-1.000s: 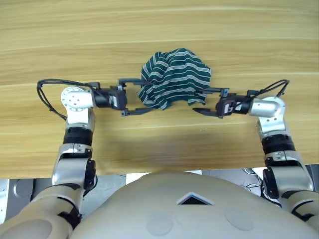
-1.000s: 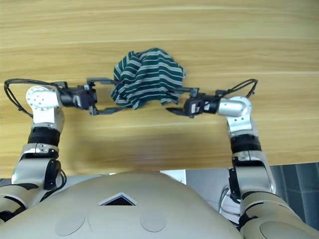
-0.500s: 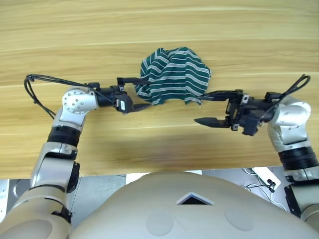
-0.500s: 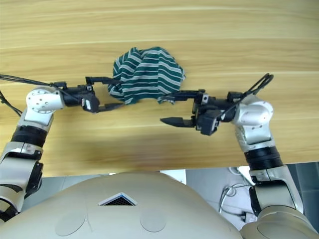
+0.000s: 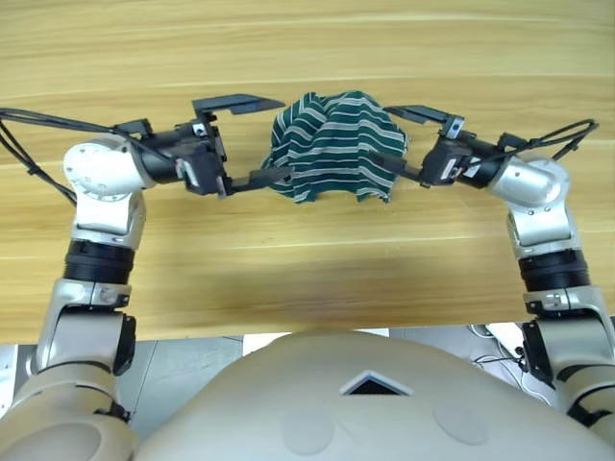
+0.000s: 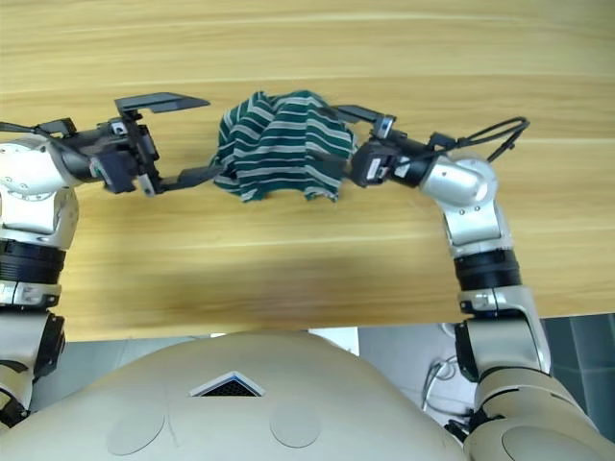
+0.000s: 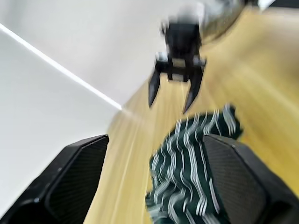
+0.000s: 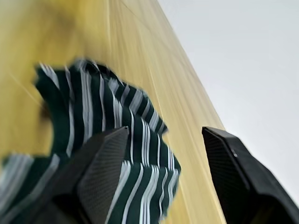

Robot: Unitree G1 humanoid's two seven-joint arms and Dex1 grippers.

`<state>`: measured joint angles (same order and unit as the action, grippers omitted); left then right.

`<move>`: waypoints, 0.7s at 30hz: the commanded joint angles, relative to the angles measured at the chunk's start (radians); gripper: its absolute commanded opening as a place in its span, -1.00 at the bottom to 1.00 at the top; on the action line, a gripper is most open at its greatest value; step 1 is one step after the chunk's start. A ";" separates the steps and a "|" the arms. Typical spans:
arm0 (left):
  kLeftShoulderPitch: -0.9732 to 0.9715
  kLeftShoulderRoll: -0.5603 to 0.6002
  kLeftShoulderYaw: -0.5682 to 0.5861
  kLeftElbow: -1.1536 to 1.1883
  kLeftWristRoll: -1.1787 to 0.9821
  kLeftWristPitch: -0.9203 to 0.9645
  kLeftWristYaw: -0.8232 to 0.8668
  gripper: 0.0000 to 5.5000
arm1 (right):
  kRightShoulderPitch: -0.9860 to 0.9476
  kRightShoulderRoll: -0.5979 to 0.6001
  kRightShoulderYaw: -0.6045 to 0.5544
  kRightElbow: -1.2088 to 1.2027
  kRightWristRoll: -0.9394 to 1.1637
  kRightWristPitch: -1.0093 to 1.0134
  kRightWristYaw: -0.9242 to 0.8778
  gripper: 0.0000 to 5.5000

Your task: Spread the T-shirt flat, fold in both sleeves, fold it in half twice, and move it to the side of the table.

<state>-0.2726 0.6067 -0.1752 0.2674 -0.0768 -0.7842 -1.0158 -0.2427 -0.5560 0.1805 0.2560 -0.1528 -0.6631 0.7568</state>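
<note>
Here's the left hand (image 5: 248, 139) spread wide at one side of the T-shirt (image 5: 332, 144), the right hand (image 5: 411, 142) less wide at the other, each clear of the cloth, nothing pinched. The shirt sits crumpled in the middle of the counter (image 5: 288, 38). Close now and either hand would grab only air, leaving the lump instead of opening it.
</note>
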 commanded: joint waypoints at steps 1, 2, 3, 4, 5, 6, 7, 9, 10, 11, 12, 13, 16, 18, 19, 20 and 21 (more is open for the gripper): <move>-0.034 -0.018 -0.043 0.080 0.169 -0.049 0.077 0.37 | -0.028 0.006 0.030 0.032 -0.075 -0.006 -0.052 0.06; -0.031 -0.020 -0.059 0.093 0.193 -0.063 0.084 0.37 | -0.033 0.003 0.033 0.040 -0.089 -0.007 -0.065 0.06; -0.031 -0.022 -0.076 0.103 0.218 -0.072 0.091 0.37 | -0.036 0.001 0.036 0.047 -0.097 -0.009 -0.073 0.06; -0.033 -0.023 -0.090 0.111 0.234 -0.077 0.096 0.37 | -0.038 0.000 0.038 0.050 -0.102 -0.010 -0.078 0.06; -0.036 -0.022 -0.101 0.120 0.244 -0.081 0.100 0.37 | -0.039 -0.002 0.041 0.052 -0.104 -0.011 -0.082 0.06; -0.038 -0.021 -0.109 0.127 0.248 -0.083 0.103 0.37 | -0.040 -0.004 0.045 0.054 -0.107 -0.011 -0.084 0.06; -0.041 -0.019 -0.117 0.139 0.255 -0.086 0.107 0.37 | -0.041 -0.008 0.051 0.060 -0.117 -0.011 -0.087 0.06; -0.051 -0.015 -0.129 0.170 0.284 -0.094 0.122 0.37 | -0.044 -0.017 0.063 0.081 -0.150 -0.007 -0.100 0.06; -0.057 -0.012 -0.134 0.185 0.300 -0.099 0.132 0.37 | -0.046 -0.020 0.068 0.092 -0.167 -0.005 -0.109 0.06; -0.065 -0.008 -0.135 0.200 0.316 -0.103 0.146 0.37 | -0.051 -0.023 0.074 0.108 -0.187 -0.001 -0.121 0.06; -0.072 -0.005 -0.136 0.211 0.327 -0.108 0.157 0.37 | -0.056 -0.024 0.079 0.122 -0.203 0.001 -0.133 0.06; -0.079 -0.002 -0.135 0.216 0.326 -0.110 0.163 0.37 | -0.063 -0.024 0.084 0.138 -0.221 0.004 -0.146 0.06; -0.096 0.008 -0.127 0.218 0.305 -0.116 0.173 0.37 | -0.085 -0.026 0.102 0.196 -0.279 0.012 -0.188 0.06; -0.105 0.016 -0.122 0.214 0.282 -0.114 0.170 0.37 | -0.102 -0.030 0.116 0.240 -0.322 0.024 -0.220 0.06; -0.108 0.019 -0.120 0.214 0.274 -0.114 0.170 0.37 | -0.109 -0.031 0.122 0.258 -0.337 0.028 -0.235 0.06; -0.111 0.023 -0.117 0.214 0.261 -0.113 0.167 0.37 | -0.116 -0.033 0.129 0.278 -0.355 0.031 -0.249 0.06; -0.112 0.027 -0.113 0.210 0.240 -0.113 0.161 0.37 | -0.119 -0.033 0.137 0.293 -0.367 0.032 -0.255 0.06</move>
<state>-0.3583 0.6112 -0.3006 0.4826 0.1951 -0.8944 -0.8528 -0.3361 -0.5735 0.2982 0.5169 -0.4851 -0.6425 0.5158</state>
